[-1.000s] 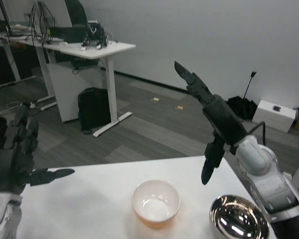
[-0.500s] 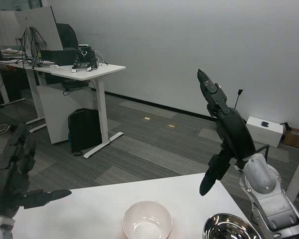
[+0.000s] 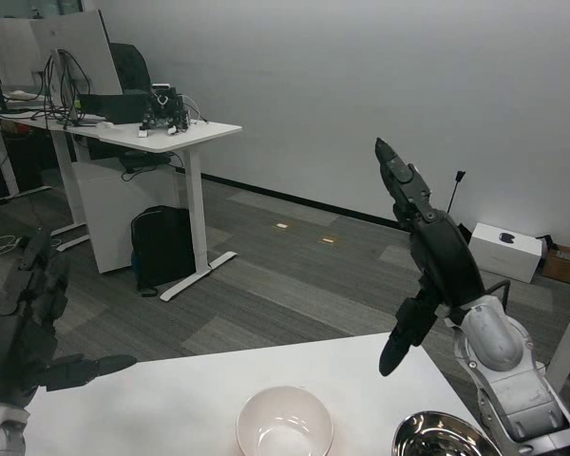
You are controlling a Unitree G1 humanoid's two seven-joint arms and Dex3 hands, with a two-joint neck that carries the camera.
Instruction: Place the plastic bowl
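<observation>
The plastic bowl, white inside with an orange outside, sits upright on the white table near the bottom middle of the head view. My right hand is raised above and to the right of the bowl, fingers stretched upward and thumb hanging down, holding nothing. My left hand hovers at the left edge over the table's corner, fingers spread, thumb pointing toward the bowl, also empty.
A shiny metal bowl stands on the table right of the plastic bowl, under my right forearm. Beyond the table lie grey carpet, a white desk with equipment, a black bag and a white box.
The camera tilted up between the earliest frame and half a second ago, sliding bowls lower in the picture. Since then both hands have barely moved and the bowl stays put.
</observation>
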